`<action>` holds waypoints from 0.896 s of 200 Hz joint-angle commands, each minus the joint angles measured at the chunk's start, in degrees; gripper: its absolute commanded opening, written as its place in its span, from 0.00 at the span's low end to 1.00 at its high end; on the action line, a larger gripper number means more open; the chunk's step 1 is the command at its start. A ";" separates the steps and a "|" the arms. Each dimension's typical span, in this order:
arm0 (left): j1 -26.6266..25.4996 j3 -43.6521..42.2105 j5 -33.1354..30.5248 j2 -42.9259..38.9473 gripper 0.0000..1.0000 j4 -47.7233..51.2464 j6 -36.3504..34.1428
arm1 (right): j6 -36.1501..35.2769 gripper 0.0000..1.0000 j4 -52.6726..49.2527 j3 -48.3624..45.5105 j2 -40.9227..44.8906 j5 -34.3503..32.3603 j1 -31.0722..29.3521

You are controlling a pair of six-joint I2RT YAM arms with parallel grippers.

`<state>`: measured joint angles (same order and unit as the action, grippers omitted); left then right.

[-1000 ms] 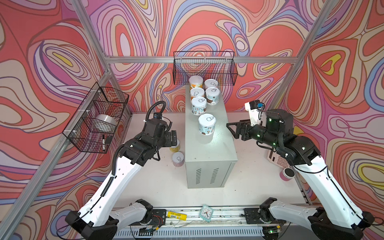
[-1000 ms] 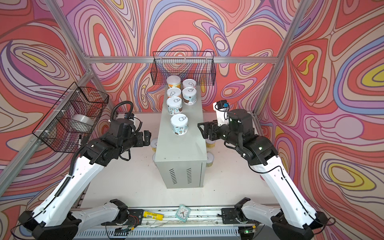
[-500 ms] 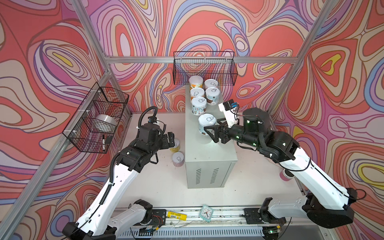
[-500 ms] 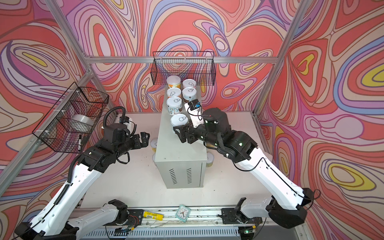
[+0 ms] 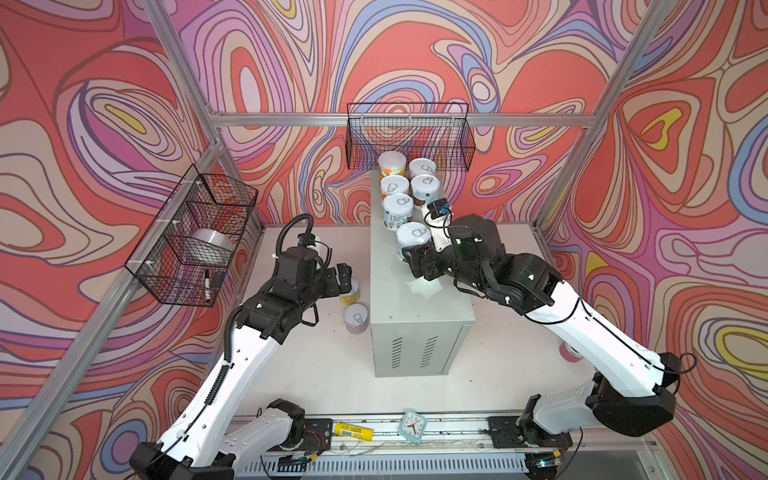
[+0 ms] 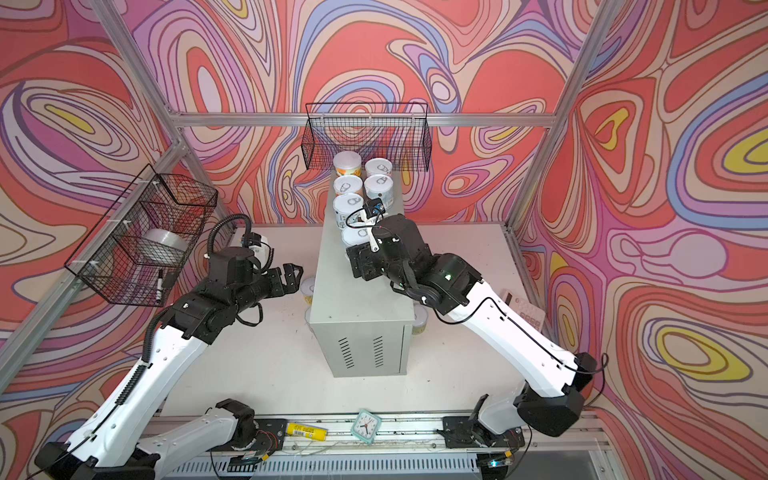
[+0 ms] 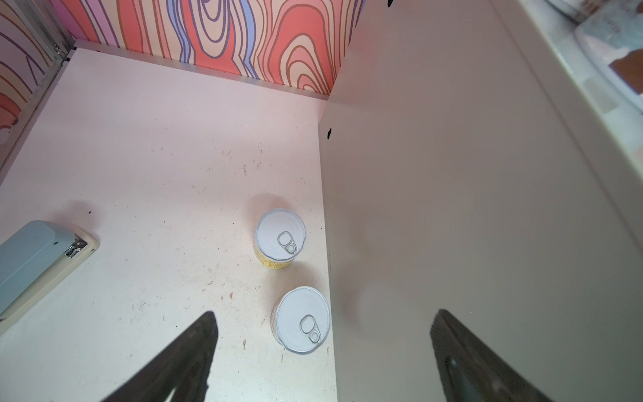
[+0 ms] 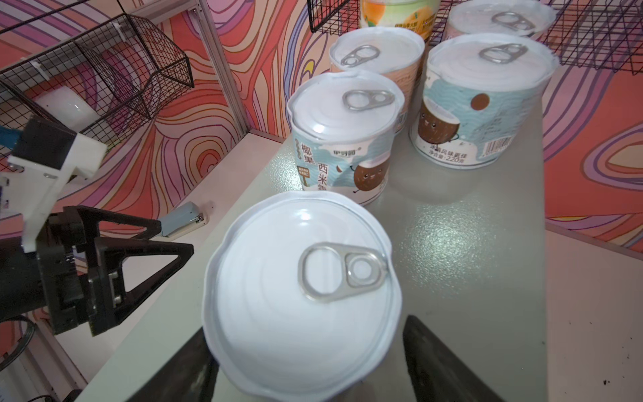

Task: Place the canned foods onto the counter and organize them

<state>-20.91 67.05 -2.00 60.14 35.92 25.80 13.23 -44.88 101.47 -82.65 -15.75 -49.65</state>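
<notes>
Counting six cans [image 5: 397, 206] on counter [image 5: 432, 299], four cans [image 5: 356, 318] beside; left gripper [image 5: 344, 277] open, empty; right gripper [image 8: 306, 327] open astride nearest can [image 5: 412, 237].

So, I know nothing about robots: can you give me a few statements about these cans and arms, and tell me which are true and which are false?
1. Six cans stand on the counter. True.
2. The left gripper holds a can. False: it is open and empty, above the white table, by the yellow can and the pink can.
3. The right gripper straddles the nearest can on the counter. True.
4. The side basket holds a can. False: it holds a silver tape roll and a marker.
</notes>
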 commanded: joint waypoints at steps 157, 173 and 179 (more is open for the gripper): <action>2.28 0.03 2.44 0.05 0.95 -0.76 -0.40 | 1.04 0.74 7.79 -2.87 -0.19 -5.97 5.67; 2.45 0.09 2.56 0.24 0.95 -0.68 -0.40 | 1.09 0.72 8.36 -2.85 -0.45 -5.11 6.68; 2.37 0.10 2.61 0.33 0.95 -0.60 -0.41 | 1.18 0.71 8.64 -2.79 -0.50 -4.69 7.13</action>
<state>-19.03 67.05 0.03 60.82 35.77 25.71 13.39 -38.83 99.31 -84.16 -21.78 -43.92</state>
